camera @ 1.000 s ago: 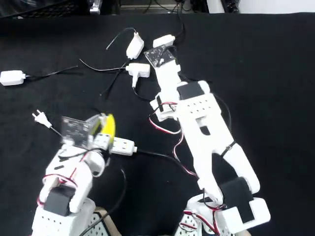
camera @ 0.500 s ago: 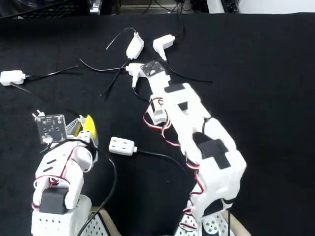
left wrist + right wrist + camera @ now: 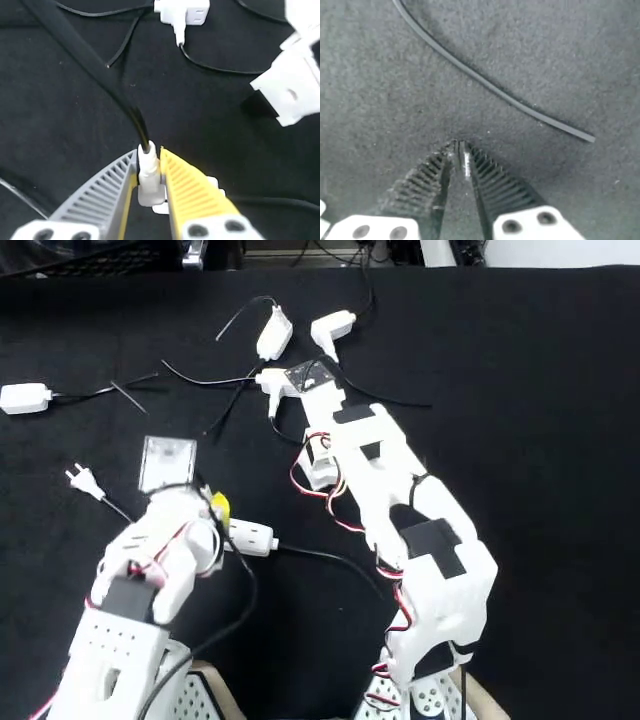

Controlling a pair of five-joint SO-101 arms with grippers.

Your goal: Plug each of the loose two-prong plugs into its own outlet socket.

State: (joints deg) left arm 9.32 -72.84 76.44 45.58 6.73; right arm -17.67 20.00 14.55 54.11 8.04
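My left gripper [image 3: 148, 152] is shut on a white plug [image 3: 149, 176] whose black cord runs away over the mat. The plug stands right over a white outlet socket [image 3: 214, 186], which lies at the table's middle left [image 3: 252, 537]. Another loose two-prong plug [image 3: 80, 478] lies at the left. My right gripper [image 3: 457, 146] is shut with nothing in it, low over bare mat beside a thin black cord [image 3: 490, 87]. The right arm [image 3: 370, 450] stretches toward a white socket block [image 3: 280, 382] at the back.
More white socket blocks with black cords lie at the back [image 3: 275, 335], [image 3: 333, 325] and at the far left [image 3: 25, 397]. Cords trail across the black mat between them. A cord [image 3: 320, 558] runs from the near socket toward the right arm's base.
The left arm swung out to the left by the loose plug, then came back to the near socket. The right arm came down near the far sockets and has held still since.
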